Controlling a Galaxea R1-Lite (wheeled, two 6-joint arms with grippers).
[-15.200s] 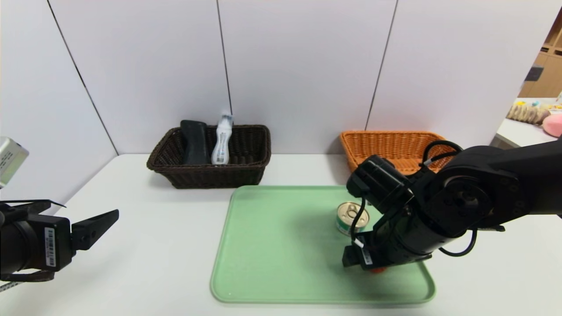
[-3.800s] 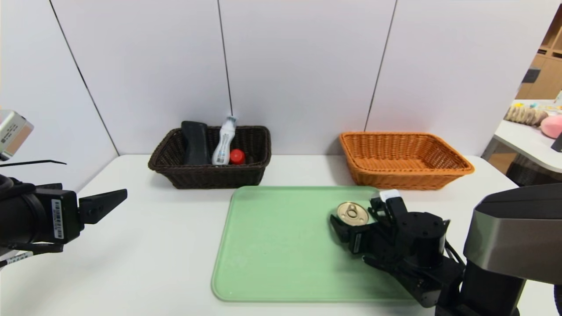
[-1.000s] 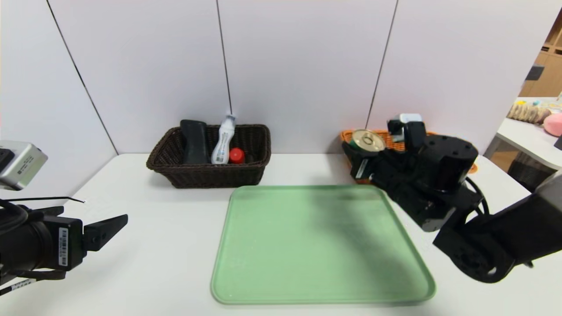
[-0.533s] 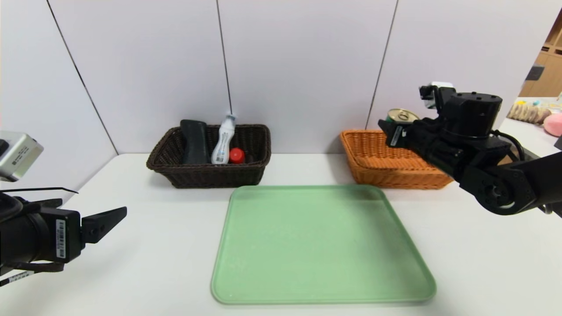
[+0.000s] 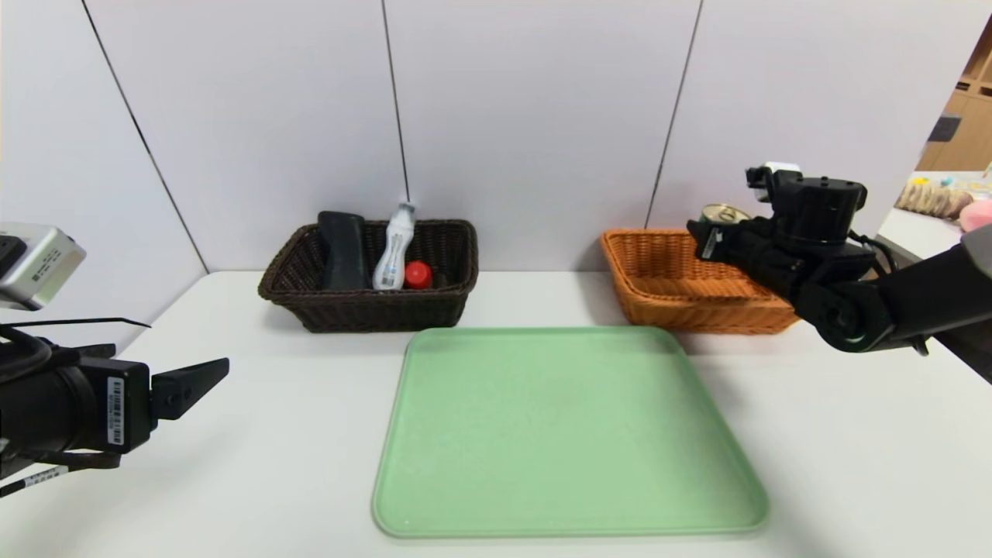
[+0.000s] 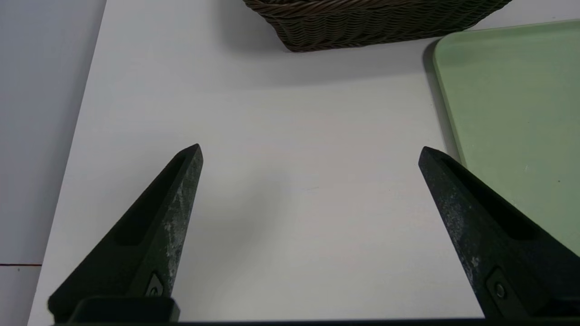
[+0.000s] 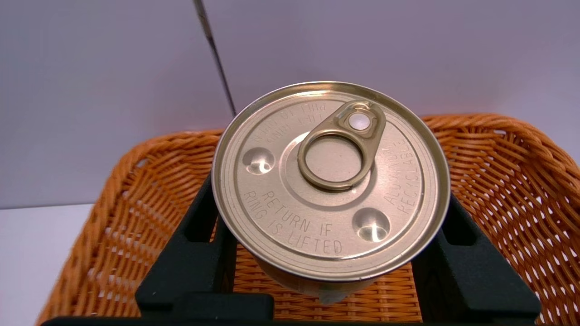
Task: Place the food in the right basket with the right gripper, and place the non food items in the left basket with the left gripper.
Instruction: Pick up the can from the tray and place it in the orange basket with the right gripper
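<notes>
Tin (image 7: 331, 181), squat and round with a gold pull-ring lid, sits clamped in the right hand (image 5: 717, 232) above the flared orange wicker basket (image 5: 659, 298) at two o'clock on the white surface (image 5: 294, 434). Left hand (image 6: 310, 190) hangs spread wide and empty at eight o'clock, near the dark woven basket (image 5: 364, 314).

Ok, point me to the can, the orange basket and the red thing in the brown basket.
tin can (image 7: 331, 181): right wrist view, middle of its gold lid.
orange basket (image 5: 666, 298): head view, front wall.
red object (image 5: 418, 274): head view, its rounded top.
</notes>
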